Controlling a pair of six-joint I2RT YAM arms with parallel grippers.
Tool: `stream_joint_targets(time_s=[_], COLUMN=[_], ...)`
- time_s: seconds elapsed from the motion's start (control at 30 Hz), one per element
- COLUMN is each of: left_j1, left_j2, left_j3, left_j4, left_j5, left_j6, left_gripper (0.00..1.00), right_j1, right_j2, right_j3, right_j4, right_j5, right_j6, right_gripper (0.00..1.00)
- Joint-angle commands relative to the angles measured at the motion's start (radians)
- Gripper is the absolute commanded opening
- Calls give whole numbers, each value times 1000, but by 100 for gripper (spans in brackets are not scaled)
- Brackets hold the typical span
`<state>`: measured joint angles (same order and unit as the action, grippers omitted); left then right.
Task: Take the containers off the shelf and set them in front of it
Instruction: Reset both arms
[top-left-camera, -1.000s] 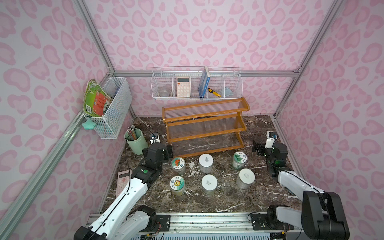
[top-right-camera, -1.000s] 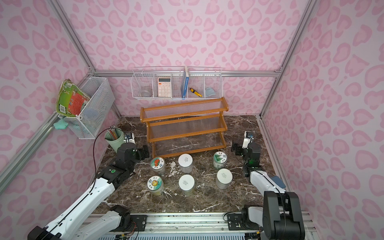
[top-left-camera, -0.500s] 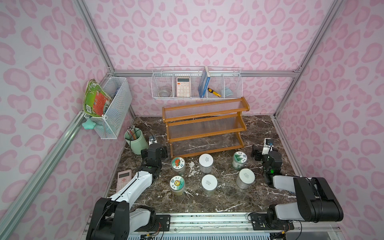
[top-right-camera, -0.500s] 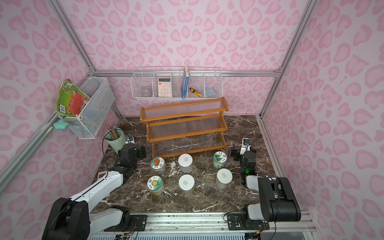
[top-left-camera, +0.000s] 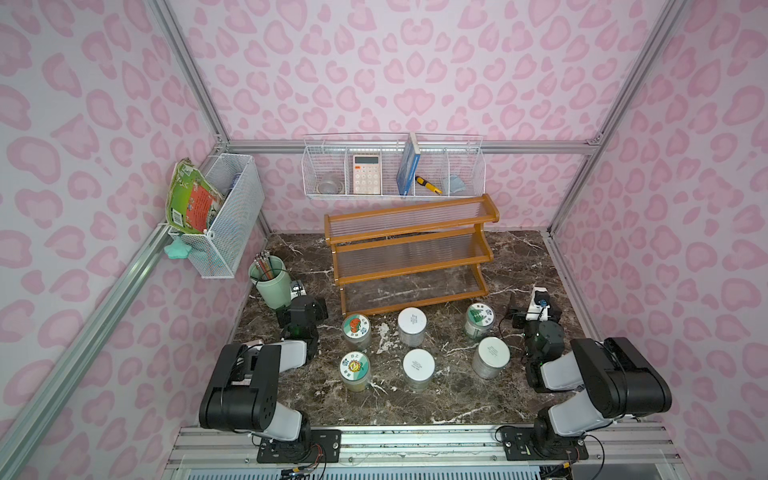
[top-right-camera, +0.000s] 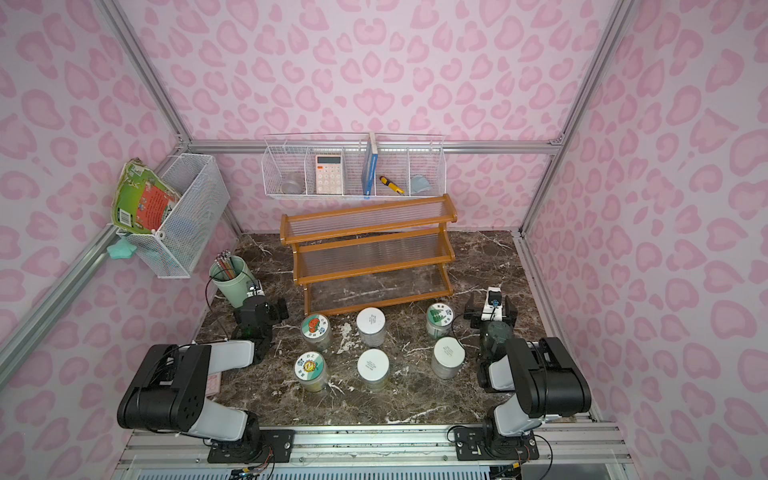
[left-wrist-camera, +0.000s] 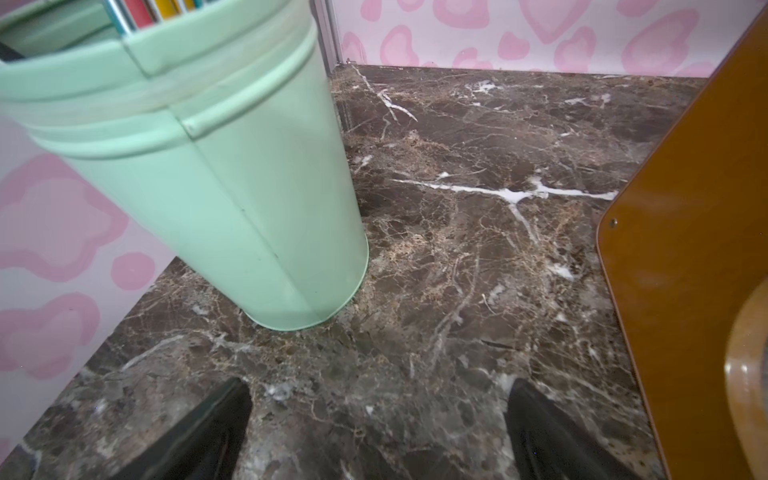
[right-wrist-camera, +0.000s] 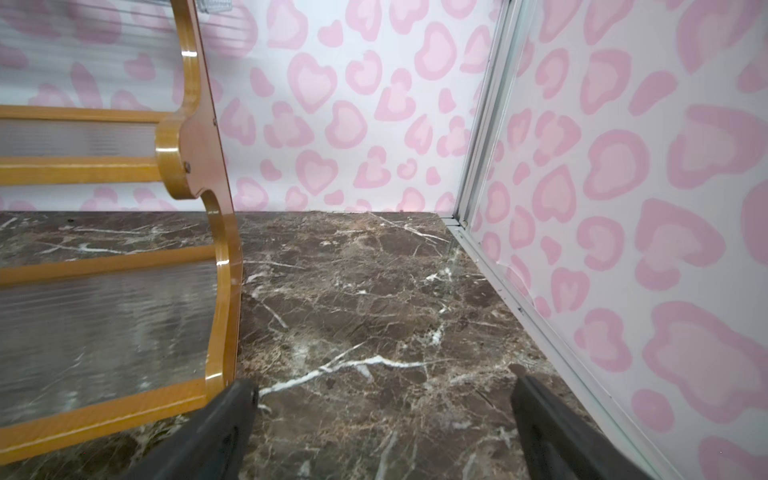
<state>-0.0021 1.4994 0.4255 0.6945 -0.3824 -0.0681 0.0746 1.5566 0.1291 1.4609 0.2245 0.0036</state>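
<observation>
Several small clear containers with white lids stand on the dark marble floor in two rows before the shelf (top-left-camera: 415, 302): stickered ones (top-left-camera: 356, 328) (top-left-camera: 354, 368) (top-left-camera: 479, 316) and plain ones (top-left-camera: 412, 323) (top-left-camera: 418, 365) (top-left-camera: 491, 355). The orange-brown shelf's tiers are bare in both top views. My left gripper (top-left-camera: 302, 307) (left-wrist-camera: 380, 390) is low at the shelf's left end, open over bare marble. At the shelf's right end my right gripper (top-left-camera: 534, 309) (right-wrist-camera: 384, 386) is open too, with nothing between its fingers. The shelf's side panels (left-wrist-camera: 685, 249) (right-wrist-camera: 195, 166) show in the wrist views.
A mint-green pencil cup (top-left-camera: 270, 286) (left-wrist-camera: 208, 166) stands just beyond my left gripper. White wire baskets hang on the back wall (top-left-camera: 392, 166) and the left wall (top-left-camera: 224, 216). A small pink item (top-right-camera: 214, 382) lies under the left arm. The right wall's rail (right-wrist-camera: 519, 307) runs beside my right gripper.
Both arms have folded back toward their bases at the front rail, the grippers ending low beside the shelf's ends. The containers have not moved.
</observation>
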Motion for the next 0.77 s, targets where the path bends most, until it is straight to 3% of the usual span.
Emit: stream_joint_targets(time_s=[0.0,0.13,0.23,0.73], left_j1=[25,42,40,42], left_j2=[2,77,69,70], left_j3=[-4,-43,-31,-26], left_j4=[94,254,214,204], left_j5=[42,62,65,66], left_j6=[-32,-25,-28,-30], left_gripper=[99,99,99,100], right_j1=[2,9,32,39], right_j2=[16,14,24,27], right_j3=[3,2,5,13], right_j4=[56,53,65,59], right_j5=[19,34,130,157], right_j6=[-5,-10,-5,-4], right_gripper=[99,99,99,99])
